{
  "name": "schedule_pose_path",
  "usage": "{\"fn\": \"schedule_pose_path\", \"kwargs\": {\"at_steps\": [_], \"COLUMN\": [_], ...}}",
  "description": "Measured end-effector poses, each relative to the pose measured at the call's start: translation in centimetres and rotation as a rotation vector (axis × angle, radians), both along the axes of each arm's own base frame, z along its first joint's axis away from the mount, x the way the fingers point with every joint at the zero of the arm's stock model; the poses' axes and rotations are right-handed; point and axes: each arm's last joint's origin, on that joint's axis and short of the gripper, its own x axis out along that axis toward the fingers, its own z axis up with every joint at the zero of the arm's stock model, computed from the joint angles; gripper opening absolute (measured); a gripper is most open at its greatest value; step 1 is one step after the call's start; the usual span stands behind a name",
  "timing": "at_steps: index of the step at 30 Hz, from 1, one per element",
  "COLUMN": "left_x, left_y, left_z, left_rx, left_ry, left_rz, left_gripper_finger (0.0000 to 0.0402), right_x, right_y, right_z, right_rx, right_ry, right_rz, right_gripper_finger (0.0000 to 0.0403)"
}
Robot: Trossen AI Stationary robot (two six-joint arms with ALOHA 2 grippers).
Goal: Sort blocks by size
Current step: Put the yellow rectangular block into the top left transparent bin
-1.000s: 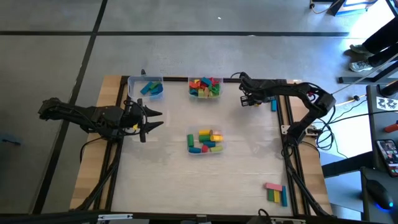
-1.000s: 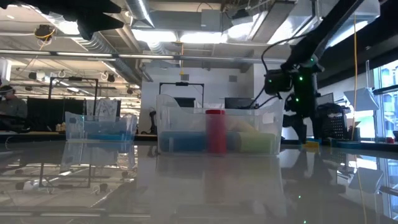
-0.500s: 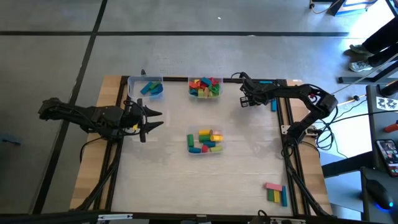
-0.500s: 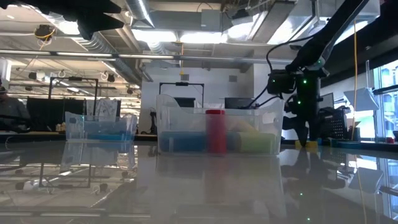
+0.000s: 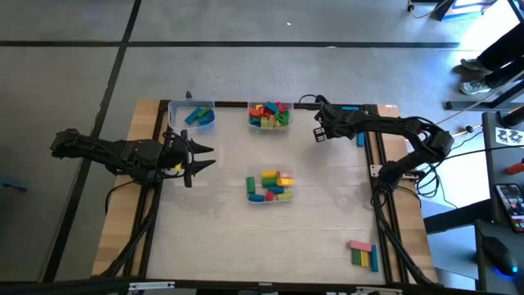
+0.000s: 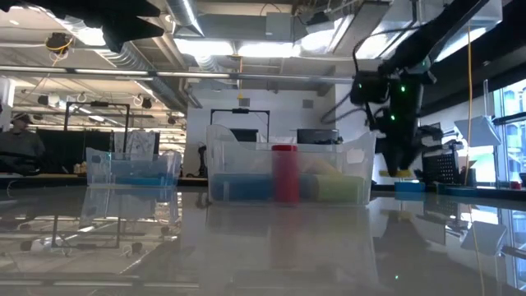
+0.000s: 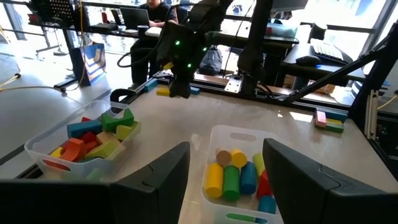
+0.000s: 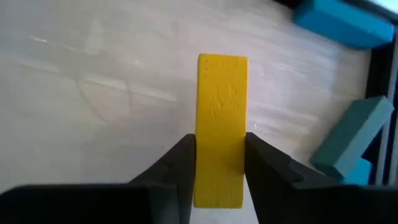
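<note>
At the far right of the table, the right gripper (image 8: 219, 163) is clamped on a long yellow block (image 8: 221, 127), one finger pressed to each long side, the block sticking out past the fingertips. From above, this gripper (image 5: 318, 131) sits just right of the far middle tub (image 5: 269, 115). The level view shows it (image 6: 398, 164) hanging clear of the tabletop with the yellow block (image 6: 400, 172) at its tip. Two blue blocks (image 8: 348, 155) lie on the table beyond it, beside the dark rail at the right edge.

Over the left side, the left gripper (image 5: 201, 157) hovers with its fingers (image 7: 155, 180) spread wide and nothing between them, pointing toward the centre.

Three clear tubs hold blocks. The far left tub (image 5: 194, 116) has a few blue ones. The far middle tub is heaped with red, green, yellow and orange pieces (image 7: 99, 134). The centre tub (image 5: 270, 187) holds longer blocks in yellow, green, blue and red (image 7: 239, 177).

At the near right corner, a small cluster (image 5: 363, 254) of pink, green, yellow and blue blocks lies loose on the table (image 5: 311, 229).
</note>
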Motion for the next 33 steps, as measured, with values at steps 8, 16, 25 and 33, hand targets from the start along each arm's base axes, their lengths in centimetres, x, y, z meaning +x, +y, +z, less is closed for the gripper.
{"fn": "schedule_pose_path", "kwargs": {"at_steps": [8,16,25,33], "left_x": [0.0,-0.3,-1.0,-1.1], "left_y": [0.0,0.1,0.2,0.2], "left_z": [0.1,0.3,0.7,0.7], "left_rx": [-0.006,-0.008,-0.015,0.01], "left_ry": [-0.008,-0.026,-0.063,-0.061], "left_rz": [0.0,0.0,0.0,-0.003], "left_gripper_finger": [0.0198,0.0198,0.0198,0.0198], "right_x": [3.8,8.2,11.3,14.4], "right_y": [2.4,4.5,5.1,5.0], "right_z": [4.4,7.4,7.9,5.2], "right_rx": [-0.137,-0.34,-0.424,-0.437], "right_ry": [-0.198,-0.507,-0.733,-0.889], "right_rz": [0.187,0.441,0.674,0.774], "right_gripper_finger": [0.0121,0.0125,0.0126,0.0126]}}
